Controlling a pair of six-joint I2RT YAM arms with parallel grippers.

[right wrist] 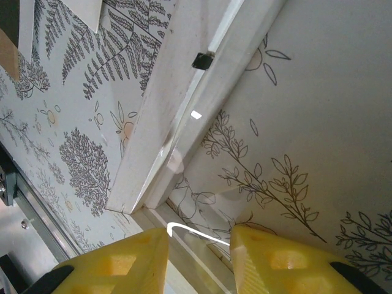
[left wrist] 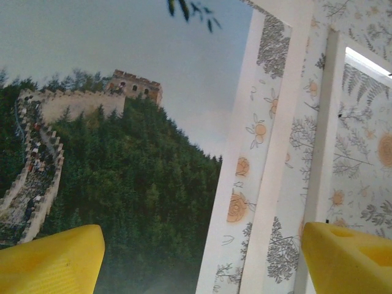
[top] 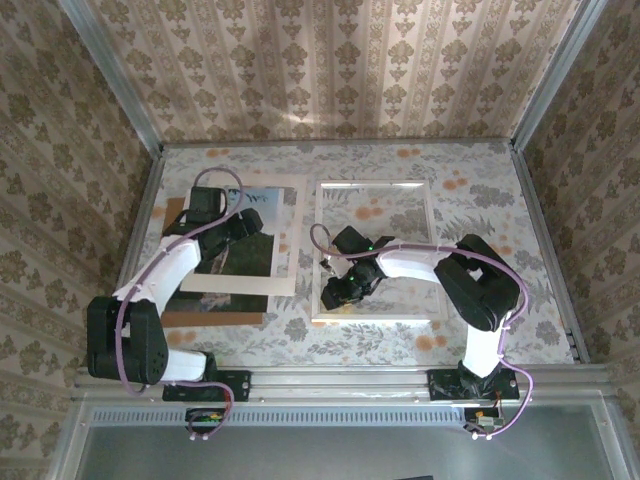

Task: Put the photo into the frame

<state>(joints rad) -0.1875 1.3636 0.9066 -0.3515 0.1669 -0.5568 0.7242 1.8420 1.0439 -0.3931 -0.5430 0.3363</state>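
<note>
Photo (left wrist: 122, 153) on surface's (top: 480, 200) left half, white mat (top: 288, 235) bordering it. Left jaws wide above photo. Frame (top: 395, 210) mid-surface; right jaws narrow, at clear sheet just inside frame's near-left corner.

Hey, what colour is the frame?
The frame is plain white, and it shows best in the right wrist view.

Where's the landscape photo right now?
From the top view, the photo lies on the table's left half, under the white mat, left of the frame.
</note>
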